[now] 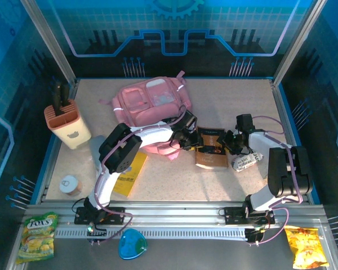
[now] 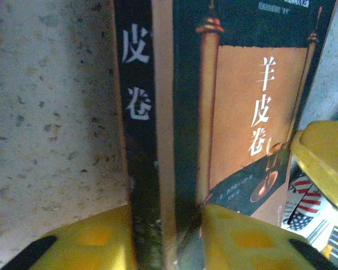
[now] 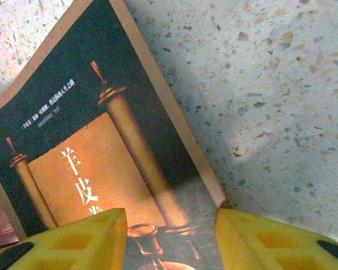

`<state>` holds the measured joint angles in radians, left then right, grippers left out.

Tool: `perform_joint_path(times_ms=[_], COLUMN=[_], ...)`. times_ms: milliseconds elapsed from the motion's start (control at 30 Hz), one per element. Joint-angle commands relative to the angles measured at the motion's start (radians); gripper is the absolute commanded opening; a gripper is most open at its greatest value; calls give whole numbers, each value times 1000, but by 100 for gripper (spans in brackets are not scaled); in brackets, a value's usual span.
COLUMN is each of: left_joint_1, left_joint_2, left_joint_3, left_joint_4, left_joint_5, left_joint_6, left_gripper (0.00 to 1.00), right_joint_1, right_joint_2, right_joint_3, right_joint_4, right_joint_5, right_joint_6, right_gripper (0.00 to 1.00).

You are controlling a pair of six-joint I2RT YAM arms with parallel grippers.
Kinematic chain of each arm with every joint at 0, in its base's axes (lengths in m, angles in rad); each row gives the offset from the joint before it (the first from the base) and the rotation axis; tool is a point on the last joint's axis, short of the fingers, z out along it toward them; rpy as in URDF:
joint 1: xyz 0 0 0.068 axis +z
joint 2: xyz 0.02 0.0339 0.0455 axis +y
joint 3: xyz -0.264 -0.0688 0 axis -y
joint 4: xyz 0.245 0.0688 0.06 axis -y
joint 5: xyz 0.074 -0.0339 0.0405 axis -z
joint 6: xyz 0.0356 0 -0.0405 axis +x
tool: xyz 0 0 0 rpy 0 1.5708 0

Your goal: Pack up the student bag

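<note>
Speckled beige surface inside blue-lit walls; the student bag (pink, pockets facing up) lies toward the back, left of centre, partly under the left arm; a brown book lies just to its right. Left gripper sets its fingers astride the book's spine; clenched or not, I cannot tell. Right gripper hangs over the book's opposite edge, its fingers spread, clamping nothing.

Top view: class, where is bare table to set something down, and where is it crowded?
Free: the back right corner between the student bag and right wall; the front strip between the yellow booklet and white packet. Crowded: around the book.
</note>
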<state>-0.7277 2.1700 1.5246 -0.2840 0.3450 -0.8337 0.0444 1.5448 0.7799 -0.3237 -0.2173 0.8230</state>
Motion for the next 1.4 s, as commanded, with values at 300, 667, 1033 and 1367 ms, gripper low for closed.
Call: perform_joint_path(times_ms=[300, 667, 1033, 1367], left_joint_1=[32, 250, 314, 312], left_joint_2=[-213, -510, -695, -663], left_joint_3=[-31, -232, -435, -422], left_joint_4=[46, 246, 517, 601], left_joint_5=[37, -32, -210, -190], left_joint_6=[66, -83, -311, -358], left_gripper=[0, 0, 0, 0], right_joint_1=[-37, 7, 222, 364], right_joint_2=[-217, -370, -245, -79], right_joint_3=[-77, -195, -179, -111], right_joint_4=[49, 489, 903, 1167], right_joint_5=[-98, -320, -280, -196], right_joint_6=[-4, 296, 634, 826], right_gripper=[73, 92, 100, 100])
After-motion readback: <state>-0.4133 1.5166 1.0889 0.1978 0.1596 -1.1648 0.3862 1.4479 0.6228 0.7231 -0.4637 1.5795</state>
